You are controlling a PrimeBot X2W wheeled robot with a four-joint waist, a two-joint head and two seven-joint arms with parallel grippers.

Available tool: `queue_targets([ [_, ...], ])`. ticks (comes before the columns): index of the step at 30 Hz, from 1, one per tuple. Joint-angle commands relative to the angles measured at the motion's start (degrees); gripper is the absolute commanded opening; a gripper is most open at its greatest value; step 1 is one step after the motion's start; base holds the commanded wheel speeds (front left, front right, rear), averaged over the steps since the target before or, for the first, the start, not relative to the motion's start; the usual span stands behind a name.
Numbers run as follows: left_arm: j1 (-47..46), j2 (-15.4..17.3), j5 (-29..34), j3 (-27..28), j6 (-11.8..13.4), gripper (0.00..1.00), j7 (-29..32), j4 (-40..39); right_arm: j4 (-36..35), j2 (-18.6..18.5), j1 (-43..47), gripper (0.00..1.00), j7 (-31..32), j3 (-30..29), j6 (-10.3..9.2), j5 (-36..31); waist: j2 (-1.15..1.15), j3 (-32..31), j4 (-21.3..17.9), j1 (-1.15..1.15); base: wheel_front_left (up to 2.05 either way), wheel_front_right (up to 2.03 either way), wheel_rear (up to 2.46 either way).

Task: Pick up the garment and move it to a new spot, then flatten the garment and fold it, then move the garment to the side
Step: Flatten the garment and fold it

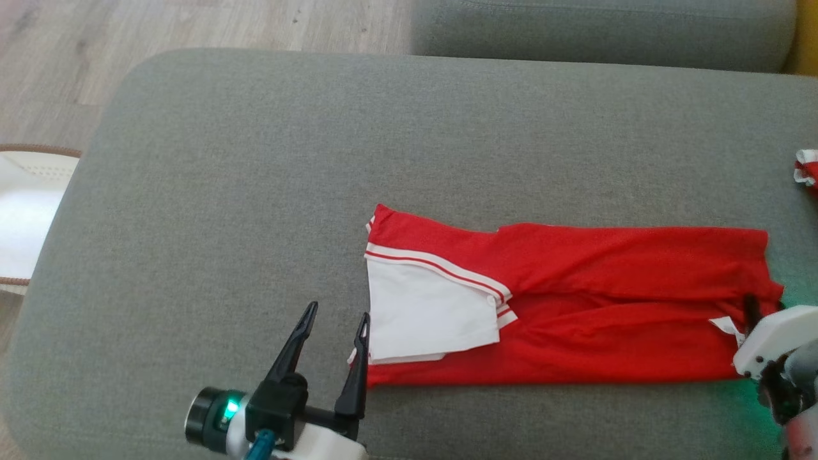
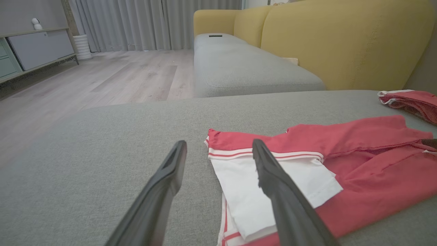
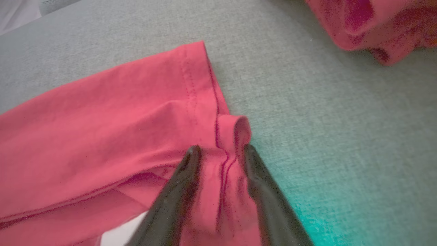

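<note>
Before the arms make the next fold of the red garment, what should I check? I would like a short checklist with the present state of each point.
1. The left gripper is open: ok.
2. The left gripper has cloth between its jaws: not ok. It stands over the cushion, beside the white end of the garment.
3. The right gripper is around the hem: ok. A ridge of hem lies between its jaws.
4. The right grip is firm: cannot tell.
5. The garment lies as a long strip: ok, with some wrinkles.
6. The other red cloth is apart from the garment: ok.
</note>
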Motion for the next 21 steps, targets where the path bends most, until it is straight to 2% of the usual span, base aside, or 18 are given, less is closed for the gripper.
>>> queue_targets([
  [1,-2.3,-0.7,0.5,1.9,-0.4,1.00,-0.7,-1.4,-0.7,-0.1,-0.2,0.00,0.9,2.3,-0.05,0.1,0.00,0.3,-0.4,0.00,0.00,0.00,0.00],
  [8,-2.5,-1.2,0.8,2.7,-1.0,1.00,-0.7,-1.0,-3.8,-1.5,0.6,0.00,-1.3,2.6,-0.05,0.4,0.00,-0.1,-2.1,0.00,0.00,0.00,0.00],
  [13,-2.3,-1.3,1.1,3.3,-1.5,1.00,-0.7,-0.9,-6.5,-4.6,0.9,0.00,-1.1,1.6,-0.05,-0.8,0.00,-0.6,-4.0,0.00,0.00,0.00,0.00],
  [18,-1.9,-1.4,1.3,3.9,-1.9,1.00,-0.7,-0.7,-12.2,-7.3,1.5,0.00,1.1,-0.2,-0.05,-2.7,0.00,-1.6,-5.7,0.00,0.00,0.00,0.00],
  [21,-1.6,-1.5,1.3,4.1,-2.1,1.00,-0.7,-0.6,-16.9,-7.0,2.0,0.00,2.4,0.1,-0.05,-2.7,0.00,-2.4,-6.7,0.00,0.00,0.00,0.00],
])
